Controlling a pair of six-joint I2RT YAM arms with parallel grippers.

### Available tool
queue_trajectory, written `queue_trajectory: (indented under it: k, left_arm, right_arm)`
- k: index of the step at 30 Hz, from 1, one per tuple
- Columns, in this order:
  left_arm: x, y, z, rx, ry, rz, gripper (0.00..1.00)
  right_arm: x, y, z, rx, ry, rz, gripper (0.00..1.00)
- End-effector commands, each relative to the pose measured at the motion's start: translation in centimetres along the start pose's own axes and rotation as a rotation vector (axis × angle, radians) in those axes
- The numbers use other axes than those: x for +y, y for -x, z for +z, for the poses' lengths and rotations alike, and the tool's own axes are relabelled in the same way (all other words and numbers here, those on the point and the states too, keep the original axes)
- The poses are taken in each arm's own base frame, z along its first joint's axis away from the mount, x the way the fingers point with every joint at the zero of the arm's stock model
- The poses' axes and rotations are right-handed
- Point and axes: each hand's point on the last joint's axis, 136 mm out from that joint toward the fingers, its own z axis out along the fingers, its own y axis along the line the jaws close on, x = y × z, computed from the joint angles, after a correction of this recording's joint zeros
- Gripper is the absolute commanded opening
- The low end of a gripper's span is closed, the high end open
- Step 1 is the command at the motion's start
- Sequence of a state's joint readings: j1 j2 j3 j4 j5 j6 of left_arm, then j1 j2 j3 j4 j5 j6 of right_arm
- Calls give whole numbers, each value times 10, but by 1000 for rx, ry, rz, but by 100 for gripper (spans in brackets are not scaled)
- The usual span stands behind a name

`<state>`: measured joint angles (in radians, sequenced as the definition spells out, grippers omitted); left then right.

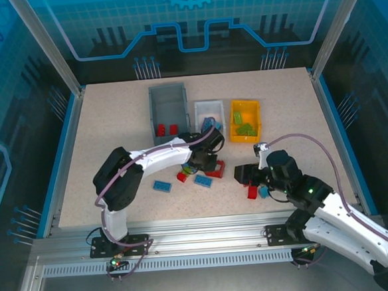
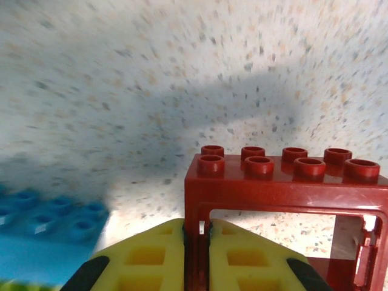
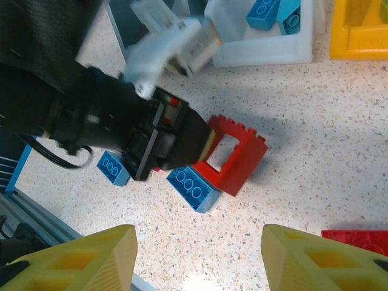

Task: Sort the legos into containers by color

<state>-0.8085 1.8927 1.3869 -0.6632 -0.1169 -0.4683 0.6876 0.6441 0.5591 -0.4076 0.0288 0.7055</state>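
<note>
Two yellow fingers (image 2: 139, 257) of the left hand (image 2: 197, 235) sit closest to the lens, pressed together on one thin wall of the red frame (image 2: 285, 182). The frame's studded bar runs off to the right over the speckled worktop (image 2: 182, 73). A blurred blue brick (image 2: 42, 227) lies just left of the fingers.

From the right wrist, the right hand (image 3: 199, 237) hangs spread, with nothing between its fingertips (image 3: 97, 257). Below it the left hand pinches the frame at its corner. A blue brick touches the frame's lower side, and a second one (image 3: 112, 168) lies further left. A red brick (image 3: 357, 239) shows beside the right fingertip. The white bin (image 3: 267, 57) holds blue pieces (image 3: 264, 12), with the yellow bin (image 3: 357, 45) just right of it.

From above, the grey bin (image 1: 167, 94), white bin and yellow bin stand in a row toward the worktop's far edge. Two red bricks (image 1: 167, 129) lie in the grey bin, and green bricks (image 1: 246, 128) lie in the yellow one. The frame lies near the worktop's middle, in front of the white bin. The right hand is near it, to its right.
</note>
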Motion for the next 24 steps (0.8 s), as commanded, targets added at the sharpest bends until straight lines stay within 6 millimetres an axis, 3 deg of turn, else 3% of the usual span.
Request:
queue_trajectory:
  k: [1,4,7,14,18,24]
  left_arm:
    - [32,41,-72,-144,46,-94,9]
    - [69,63,-100,-196,70,-168,10]
    - [110,86,-114,-225,107,-239,10]
    - [192,147,-107,-302,207,-377,10]
    - [215,178,-94,-327,260,-395,10]
    - [224,208,-60,-317,308,-390,10]
  right_arm:
    - [30,19,0,-27,62,-119,57]
    - [54,32,8,-42,76,-227,58]
    - [78,50,18,-91,87,-297,60]
    - [113,91,44,-214,95,-333,62]
    - [124,100,54,-208,91,-336,62]
    - [118,100,65,-200,47,-304,63]
